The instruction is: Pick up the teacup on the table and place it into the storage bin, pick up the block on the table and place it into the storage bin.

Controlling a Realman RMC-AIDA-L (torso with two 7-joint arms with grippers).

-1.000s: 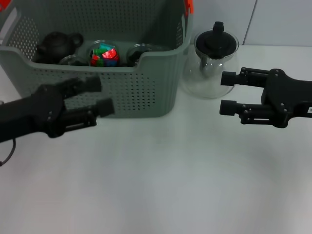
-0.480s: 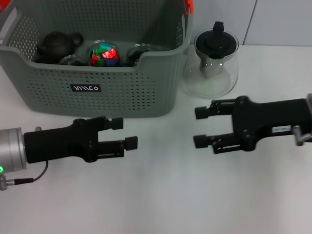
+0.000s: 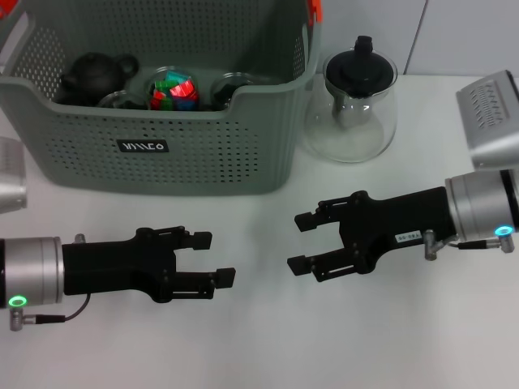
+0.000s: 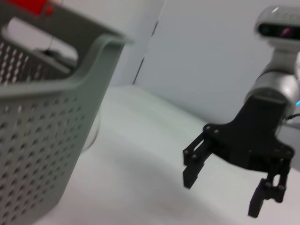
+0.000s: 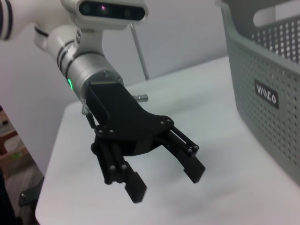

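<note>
Both empty, wide-open grippers, left gripper and right gripper, hover before the grey-green perforated plastic storage bin; the colourful block lies inside it.

left gripper | 8 o'clock of head view, arm level, pointing at 3 o'clock, fingers spread, holding nothing || right gripper | 4 o'clock, arm level, pointing at 9 o'clock, fingers spread, holding nothing || tips facing, apart

Storage bin sitting at the counter's rear left, teapot standing just right of it.
</note>
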